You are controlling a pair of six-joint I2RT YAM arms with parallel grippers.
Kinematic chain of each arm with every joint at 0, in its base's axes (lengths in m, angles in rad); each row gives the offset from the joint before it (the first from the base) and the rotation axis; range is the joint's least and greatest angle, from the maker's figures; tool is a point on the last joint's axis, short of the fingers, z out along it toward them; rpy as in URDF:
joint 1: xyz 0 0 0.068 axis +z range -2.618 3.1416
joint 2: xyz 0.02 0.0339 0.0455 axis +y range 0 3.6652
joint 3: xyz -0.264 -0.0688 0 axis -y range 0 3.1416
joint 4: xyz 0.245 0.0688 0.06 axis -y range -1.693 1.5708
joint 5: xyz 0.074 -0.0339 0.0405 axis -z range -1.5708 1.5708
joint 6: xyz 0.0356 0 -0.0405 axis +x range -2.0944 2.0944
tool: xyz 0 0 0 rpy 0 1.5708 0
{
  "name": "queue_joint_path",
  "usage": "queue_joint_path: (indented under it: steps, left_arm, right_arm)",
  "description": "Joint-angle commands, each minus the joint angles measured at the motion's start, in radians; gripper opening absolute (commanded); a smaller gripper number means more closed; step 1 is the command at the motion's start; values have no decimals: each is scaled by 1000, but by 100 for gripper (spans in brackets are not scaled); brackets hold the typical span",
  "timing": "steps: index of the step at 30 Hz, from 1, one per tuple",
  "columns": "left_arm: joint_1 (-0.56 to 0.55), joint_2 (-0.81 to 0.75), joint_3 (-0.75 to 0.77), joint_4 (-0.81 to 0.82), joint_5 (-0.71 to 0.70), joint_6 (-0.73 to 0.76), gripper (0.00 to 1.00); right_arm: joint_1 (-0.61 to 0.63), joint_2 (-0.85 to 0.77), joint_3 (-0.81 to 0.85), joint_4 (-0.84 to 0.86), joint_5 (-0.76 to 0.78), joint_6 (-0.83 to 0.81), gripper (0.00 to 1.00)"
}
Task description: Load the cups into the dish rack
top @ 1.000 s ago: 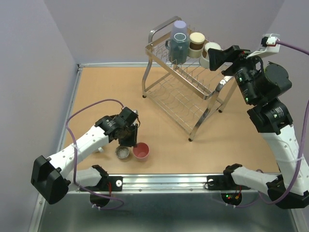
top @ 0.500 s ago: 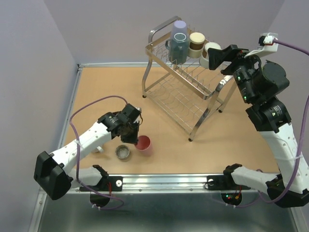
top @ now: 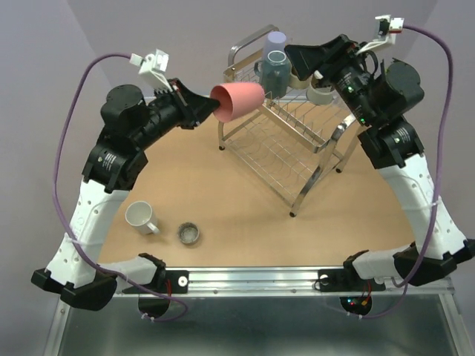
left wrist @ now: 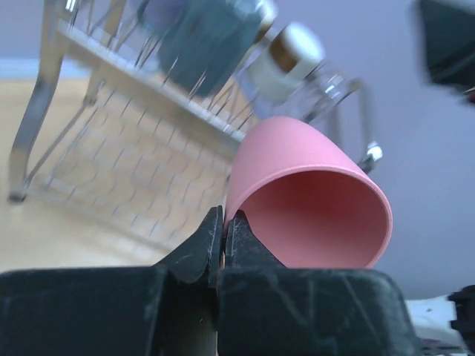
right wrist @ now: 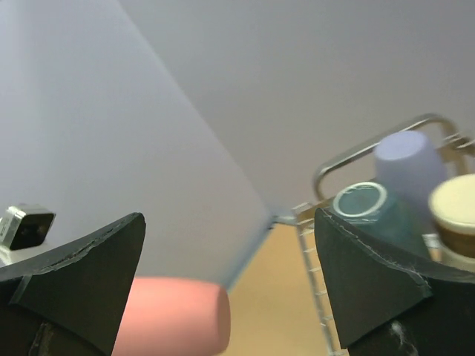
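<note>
Right now the left arm is carrying a pink cup (top: 241,101) toward the rack (top: 278,152). Far below the left fingers (left wrist: 209,237), a white mug (top: 140,217) and a small metal cup (top: 189,233) are sitting on the table (top: 245,215). They are waiting their turn.

The left gripper (left wrist: 223,226) is pinching the pink cup by its wall at the rim. One finger is going inside and one is staying outside, both pressing tight on it. The cup is lying on its side up in the air. Its mouth is facing back at the fingers and its bottom is pointing away from them, at the rack.

The rack is standing just past the cup, on the side away from the fingers. The cup is hanging about level with the top shelf, near the handle end. I cannot tell if it is touching the wire.

Farther past the pink cup, a lavender cup (top: 275,41), a grey-teal cup (top: 276,74) and a brown-and-cream cup (top: 303,63) are already sitting close together on the top shelf. They are right below the right fingers (right wrist: 74,282).

The right gripper (right wrist: 228,222) is hanging over that end of the shelf. Its fingers are spreading wide and holding nothing.

I think the pink cup is being brought in to load. Next, the left arm is going to hand the pink cup over to the right gripper, wait for it to close on the cup and let go. The right fingers are close by, so the two arms could bump.
</note>
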Motion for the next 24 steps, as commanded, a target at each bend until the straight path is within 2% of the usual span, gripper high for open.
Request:
queue_joint_path:
  steps: [1, 2, 5, 9, 18, 24]
  left_arm:
    - [51, -30, -29, 475, 132, -155, 0]
    - [51, -58, -90, 645, 111, -171, 0]
    - [51, -70, -157, 809, 80, -204, 0]
    - [51, -56, -163, 858, 34, -202, 0]
    - [48, -7, -204, 1011, 22, -270, 0]
    - [33, 34, -183, 1010, 15, -259, 0]
  right_arm:
    - [-2, 51, 10, 204, -174, 261, 100]
    - [-3, 57, -2, 239, -174, 352, 100]
    - [-2, 89, -53, 411, -207, 466, 100]
    - [-2, 140, -68, 568, -243, 647, 100]
    - [3, 215, -18, 637, -263, 761, 100]
    - [15, 235, -4, 689, -260, 802, 100]
